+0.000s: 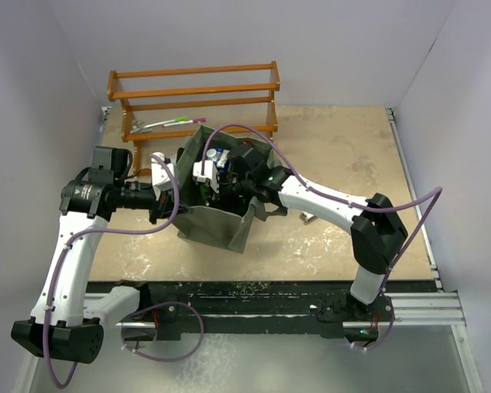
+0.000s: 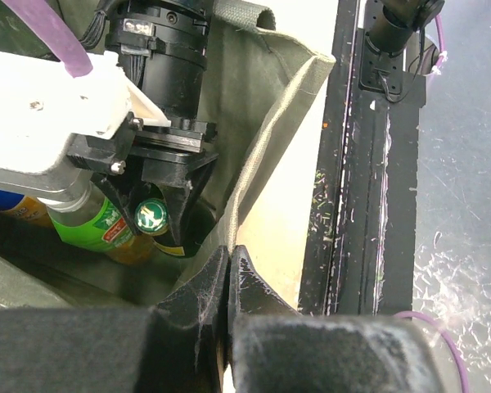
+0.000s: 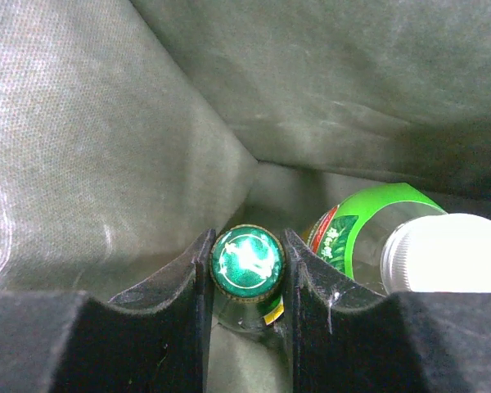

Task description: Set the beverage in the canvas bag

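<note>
Left arm comes in from 9 o'clock. The left gripper is clenched on the rim of the canvas bag, with the grey-green fabric edge pinched between its two dark pads.

The bag stands upright near the middle of the table, mouth open. A wooden rack stands just beyond it at 12 o'clock. A few pens lie on the rack's lower shelf.

Inside the bag:
- A green-capped bottle stands upright, low down near the floor and close to a corner where two walls meet.
- A white-capped bottle with a bright green label lies tilted at 3 o'clock of it. Seen from the right wrist the two look close, but I cannot tell whether they touch.

Right arm reaches in from 3 o'clock, with its wrist over the bag's mouth. The right gripper points down inside and is grasping the green-capped bottle by the neck just under the cap, one pad on each side.

From the left wrist camera, the same grip shows from the side: black fingers around the shiny green cap, with the bag wall just beside them at 3 o'clock.
</note>
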`<action>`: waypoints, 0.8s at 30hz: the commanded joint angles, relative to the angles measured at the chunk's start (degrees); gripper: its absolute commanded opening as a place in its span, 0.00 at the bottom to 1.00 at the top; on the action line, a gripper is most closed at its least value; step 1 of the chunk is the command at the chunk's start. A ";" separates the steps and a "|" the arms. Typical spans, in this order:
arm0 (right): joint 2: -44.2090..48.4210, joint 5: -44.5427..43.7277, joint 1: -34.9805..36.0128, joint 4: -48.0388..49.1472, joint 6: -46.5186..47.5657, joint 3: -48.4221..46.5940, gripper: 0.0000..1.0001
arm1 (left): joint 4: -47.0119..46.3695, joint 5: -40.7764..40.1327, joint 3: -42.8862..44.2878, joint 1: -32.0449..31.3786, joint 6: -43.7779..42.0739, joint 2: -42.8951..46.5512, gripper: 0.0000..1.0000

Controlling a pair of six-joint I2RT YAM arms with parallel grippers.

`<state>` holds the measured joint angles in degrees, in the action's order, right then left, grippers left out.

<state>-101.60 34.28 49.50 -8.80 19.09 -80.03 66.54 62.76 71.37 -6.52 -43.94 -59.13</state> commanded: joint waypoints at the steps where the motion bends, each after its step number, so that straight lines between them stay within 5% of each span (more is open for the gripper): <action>1: 2.39 2.28 0.69 -3.56 3.66 -3.05 0.20 | -2.21 4.56 0.70 -0.34 1.84 2.06 0.00; 11: 4.66 2.17 0.69 -5.75 4.37 -5.14 0.48 | -3.17 3.63 -0.55 -0.33 1.65 2.63 0.00; 24: 7.52 2.85 0.69 -7.20 4.37 -7.54 0.62 | -3.53 3.05 -1.41 -0.33 0.79 2.69 0.00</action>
<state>-97.47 35.53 49.87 -15.18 22.76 -85.17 63.88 62.35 70.08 -6.52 -43.55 -58.02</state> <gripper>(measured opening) 0.609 0.009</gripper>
